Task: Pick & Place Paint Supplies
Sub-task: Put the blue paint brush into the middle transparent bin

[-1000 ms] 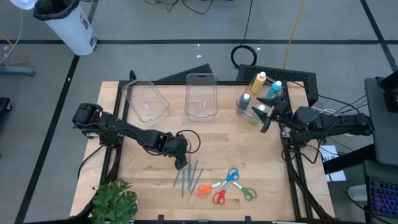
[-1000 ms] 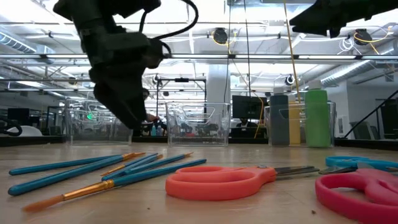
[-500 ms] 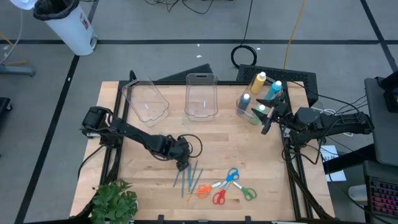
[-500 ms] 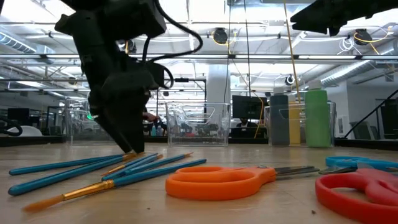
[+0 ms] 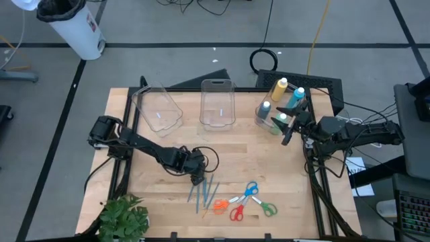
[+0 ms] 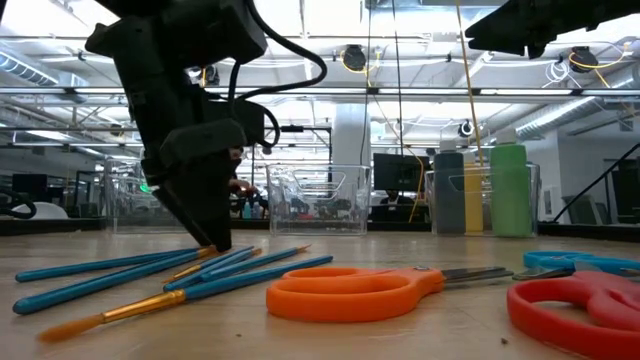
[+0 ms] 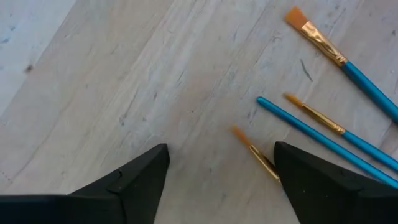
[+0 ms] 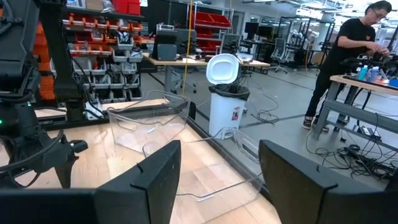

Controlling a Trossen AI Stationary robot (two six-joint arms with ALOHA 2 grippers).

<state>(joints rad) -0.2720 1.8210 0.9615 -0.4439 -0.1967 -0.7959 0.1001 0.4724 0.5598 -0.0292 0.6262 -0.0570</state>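
Several brushes (image 5: 203,193) lie on the tabletop (image 5: 242,148). Left gripper (image 5: 197,179) is lowered at their tips, jaws parted, grasping nothing. Right gripper (image 5: 288,132) hovers beside the paint bottles (image 5: 279,104), jaws parted, empty.

Wooden table (image 5: 269,168) carries brushes (image 5: 203,191), scissors (image 5: 245,200), bins (image 5: 217,102), plant (image 5: 123,218).

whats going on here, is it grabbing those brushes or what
Looks like it's about to. The left gripper is down at the table with its fingers open, right at the tips of the brushes, holding nothing yet. The scissors lie untouched beside them. The right gripper waits, open, by the paint bottles.
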